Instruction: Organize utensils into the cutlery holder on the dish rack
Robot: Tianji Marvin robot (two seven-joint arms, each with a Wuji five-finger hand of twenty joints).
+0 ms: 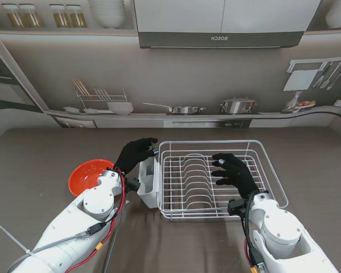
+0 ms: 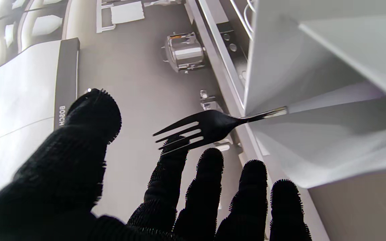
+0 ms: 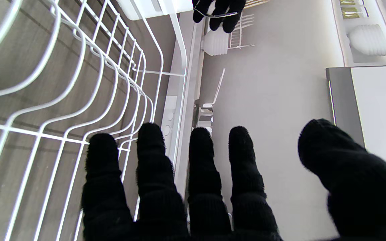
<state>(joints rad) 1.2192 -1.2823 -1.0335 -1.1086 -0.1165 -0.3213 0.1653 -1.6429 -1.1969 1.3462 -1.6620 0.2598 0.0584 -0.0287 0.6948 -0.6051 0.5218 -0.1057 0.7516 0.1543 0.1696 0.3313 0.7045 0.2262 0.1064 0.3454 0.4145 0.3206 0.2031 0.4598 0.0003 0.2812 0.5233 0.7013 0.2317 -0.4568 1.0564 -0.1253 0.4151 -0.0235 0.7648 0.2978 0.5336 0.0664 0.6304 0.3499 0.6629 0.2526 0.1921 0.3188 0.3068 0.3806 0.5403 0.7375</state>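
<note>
A white cutlery holder (image 1: pixel 149 183) hangs on the left end of the white wire dish rack (image 1: pixel 216 142). A metal fork (image 2: pixel 209 125) stands in the holder (image 2: pixel 313 83), handle inside and tines sticking out. My left hand (image 1: pixel 135 153) hovers over the holder's far end with its fingers spread and open (image 2: pixel 179 201). The tines lie just in front of the index fingertip (image 2: pixel 174 144); I cannot tell whether they touch. My right hand (image 1: pixel 234 173) floats open over the rack's right half, its fingers straight (image 3: pixel 193 187) above the wires (image 3: pixel 79 83).
A red bowl (image 1: pixel 90 175) sits on the table left of the holder, close to my left forearm. A white cable tie (image 1: pixel 11 238) is fastened round my left arm's cable. The rack's plate slots hold nothing.
</note>
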